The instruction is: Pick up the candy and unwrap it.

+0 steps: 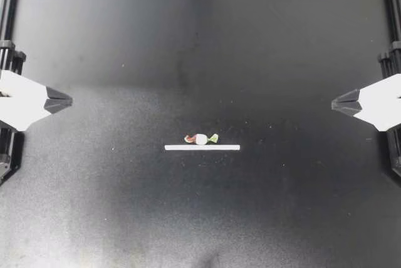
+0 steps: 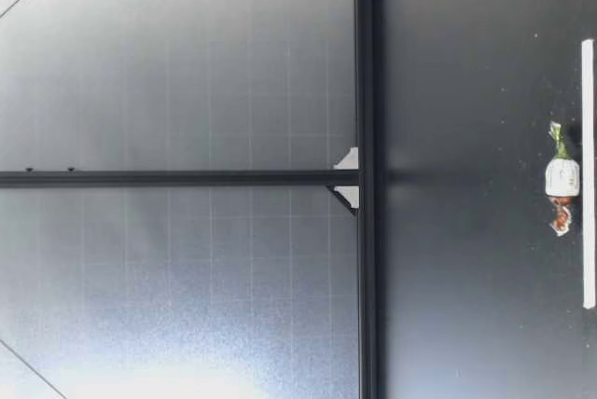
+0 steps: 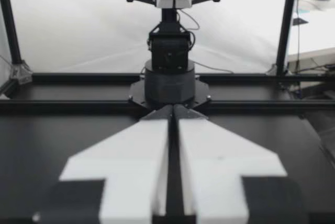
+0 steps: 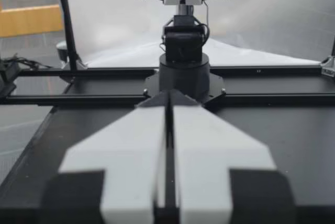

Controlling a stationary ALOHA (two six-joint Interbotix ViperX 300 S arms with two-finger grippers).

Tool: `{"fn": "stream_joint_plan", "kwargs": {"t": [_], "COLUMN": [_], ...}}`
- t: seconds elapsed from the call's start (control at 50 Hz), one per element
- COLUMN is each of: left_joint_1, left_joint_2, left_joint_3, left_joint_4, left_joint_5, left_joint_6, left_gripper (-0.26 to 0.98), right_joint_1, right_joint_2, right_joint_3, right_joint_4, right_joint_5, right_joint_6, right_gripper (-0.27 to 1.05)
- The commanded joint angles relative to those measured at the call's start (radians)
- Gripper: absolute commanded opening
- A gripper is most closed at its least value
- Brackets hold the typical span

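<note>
both grippers closed at the table's sides, candy lying midway between them

my left gripper [image 1: 71,101] and my right gripper [image 1: 333,102] sit at opposite edges of the black table [image 1: 200,42], tips facing each other, holding nothing; the left wrist view shows the left gripper [image 3: 171,110] with its fingers pressed together along a thin seam, and the right wrist view shows the same for the right gripper [image 4: 168,94], each looking across at the other arm's base; only the top and low views show the candy [image 1: 200,138], well apart from both grippers, lying flat just beside a white strip [image 1: 202,148], with a white middle, a red twist toward my left and a green twist toward my right; the low view places the candy [image 2: 562,178] just left of the strip [image 2: 588,173]
</note>
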Motion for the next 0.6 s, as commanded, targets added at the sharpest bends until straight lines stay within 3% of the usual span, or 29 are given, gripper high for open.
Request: {"fn": "stream_joint_plan", "kwargs": {"t": [0.0,0.18,0.38,0.58], "left_joint_1": [-0.009,-0.011,-0.011,-0.009], "left_joint_2": [0.003,0.031,0.078,0.107], "left_joint_3": [-0.012,0.041,0.074,0.069], "left_joint_4": [-0.003,-0.002,-0.002,-0.003], "left_joint_5": [-0.034,-0.103,-0.126,-0.126], "left_joint_6": [0.006,0.008,0.014,0.017], "left_gripper": [-0.09,-0.10,-0.10,-0.10], "right_joint_1": [-0.005,-0.009,-0.046,-0.069], "right_joint_2": [0.009,0.092,0.325,0.505], "right_joint_3": [-0.015,-0.055,-0.161,-0.247], "right_joint_4": [-0.003,-0.011,-0.011,-0.011], "right_joint_5": [-0.008,-0.029,0.028,0.190], "right_joint_6": [-0.003,-0.008,-0.003,-0.003], "right_gripper": [-0.13,-0.13,-0.11,0.09]}}
